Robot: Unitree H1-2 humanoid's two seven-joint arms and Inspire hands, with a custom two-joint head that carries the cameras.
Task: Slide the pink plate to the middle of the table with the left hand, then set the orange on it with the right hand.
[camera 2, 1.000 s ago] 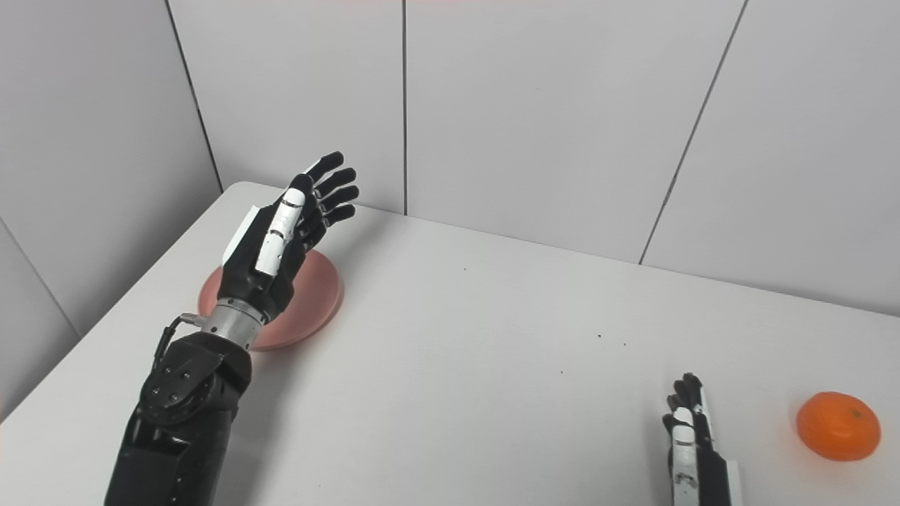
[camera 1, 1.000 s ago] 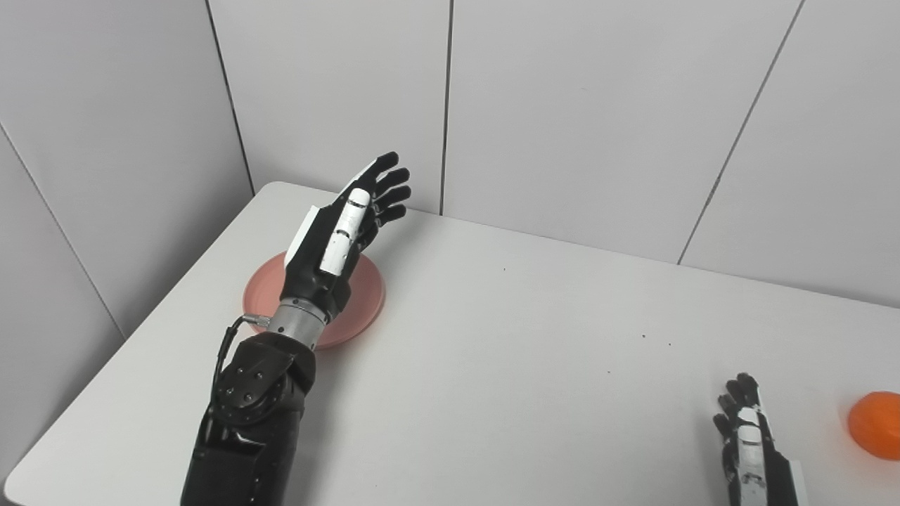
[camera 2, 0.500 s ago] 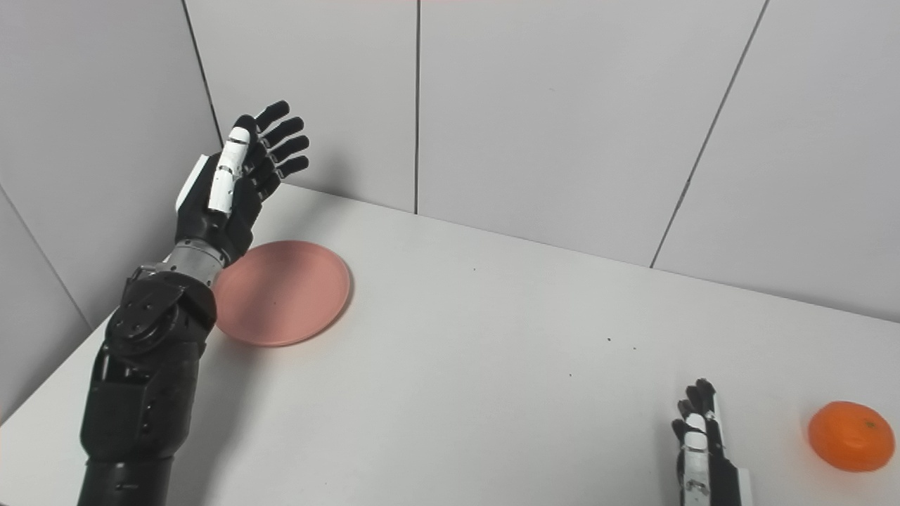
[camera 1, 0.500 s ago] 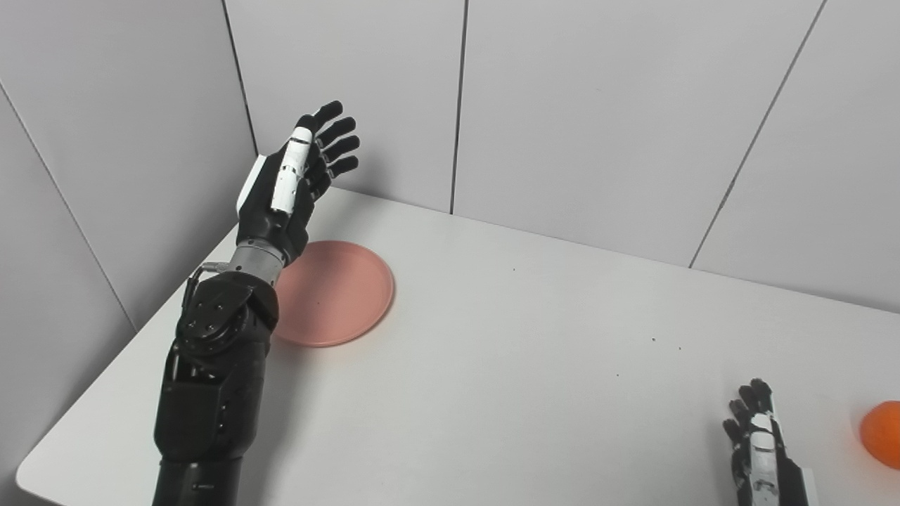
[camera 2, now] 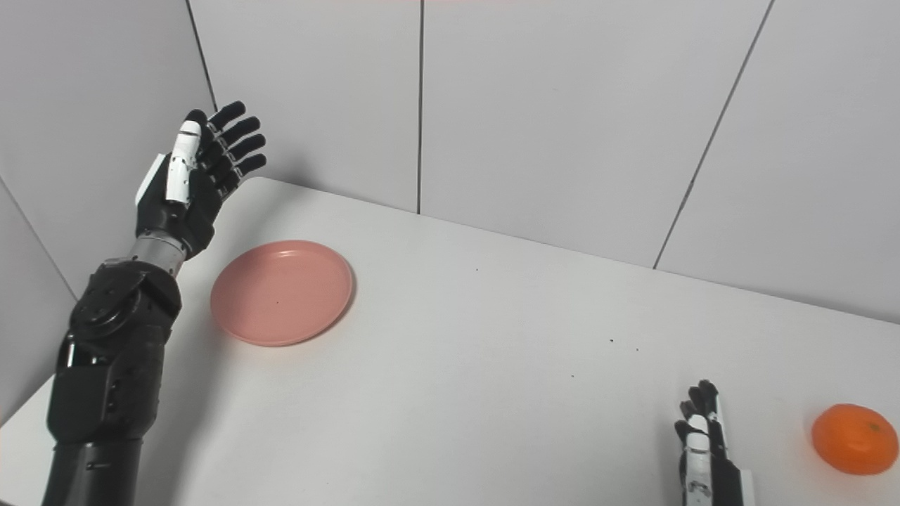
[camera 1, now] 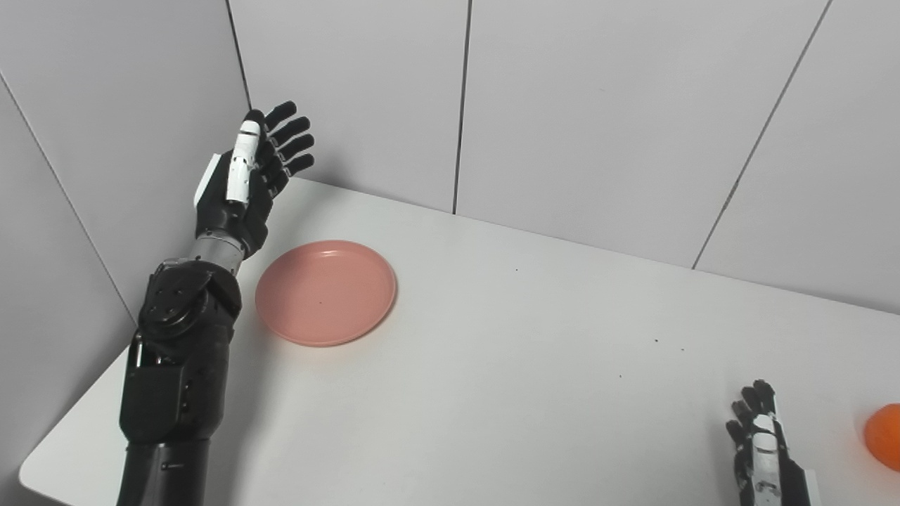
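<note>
White table (camera 2: 478, 365), pink plate (camera 2: 281, 292) at its left, orange (camera 2: 854, 438) far right.

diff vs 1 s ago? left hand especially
The left hand swung away from over the pink plate toward the table's far left corner and now hangs raised and open beside the plate, uncovering it; nothing was grasped or released. The view also shifted slightly. The plate looks unmoved on the table; the right hand still rests near the orange.
</note>
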